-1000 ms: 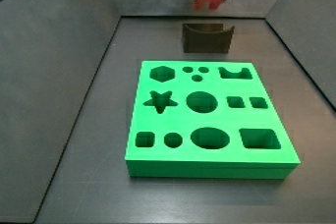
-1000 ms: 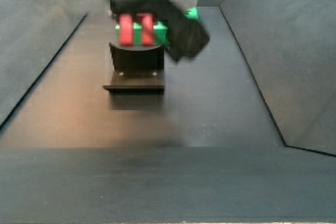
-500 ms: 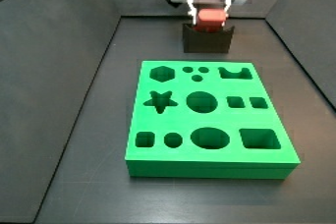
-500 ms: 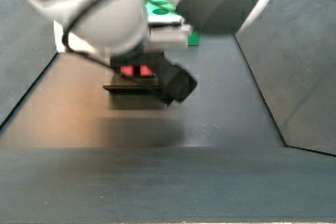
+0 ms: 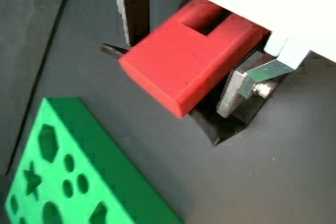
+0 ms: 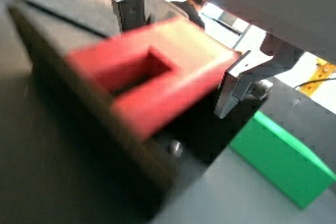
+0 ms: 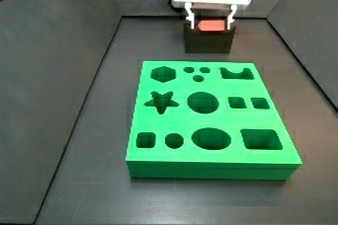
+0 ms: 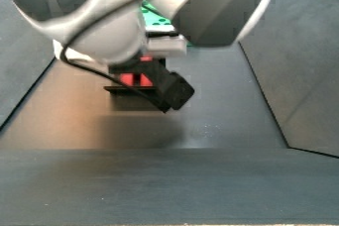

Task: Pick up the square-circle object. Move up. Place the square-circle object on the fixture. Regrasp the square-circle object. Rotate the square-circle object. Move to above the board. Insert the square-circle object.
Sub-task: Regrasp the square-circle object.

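The red square-circle object sits between the silver fingers of my gripper, which is open around it, notch end away from the palm. In both wrist views the dark fixture lies directly beneath the block. In a side view the gripper hangs low at the far end, with the red block down at the top of the fixture. From the opposite side the arm hides most of it; a bit of red shows over the fixture. The green board lies nearer.
Dark sloped walls run along both sides of the floor. The board lies beside the fixture and also shows in a wrist view as a green slab. A green edge shows behind the arm.
The gripper has come down with the red block, from well above the fixture to the fixture's top. The board has not moved.
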